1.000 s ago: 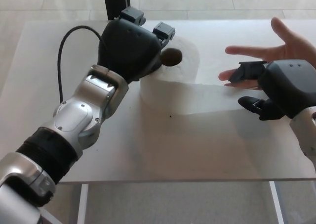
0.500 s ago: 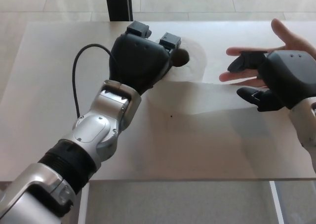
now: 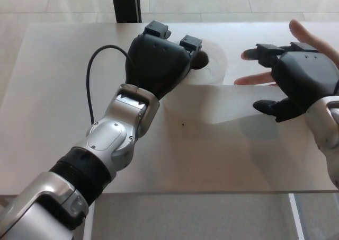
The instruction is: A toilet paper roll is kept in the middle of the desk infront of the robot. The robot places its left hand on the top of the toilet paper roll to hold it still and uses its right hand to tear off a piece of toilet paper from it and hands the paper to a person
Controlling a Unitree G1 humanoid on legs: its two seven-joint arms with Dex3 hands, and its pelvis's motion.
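White desk (image 3: 63, 65) carries the toilet paper roll (image 3: 212, 65) near its twelve o'clock edge, mostly hidden beneath the left hand (image 3: 159, 62), whose fingers press down on its top. From the roll a paper strip (image 3: 233, 99) runs toward three o'clock to the right hand (image 3: 299, 81), its fingers spread over a person's open palm (image 3: 312, 44); whether they pinch the strip I cannot tell

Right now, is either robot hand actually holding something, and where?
The left hand presses on the toilet paper roll's top. The right hand grips the paper strip's free end.
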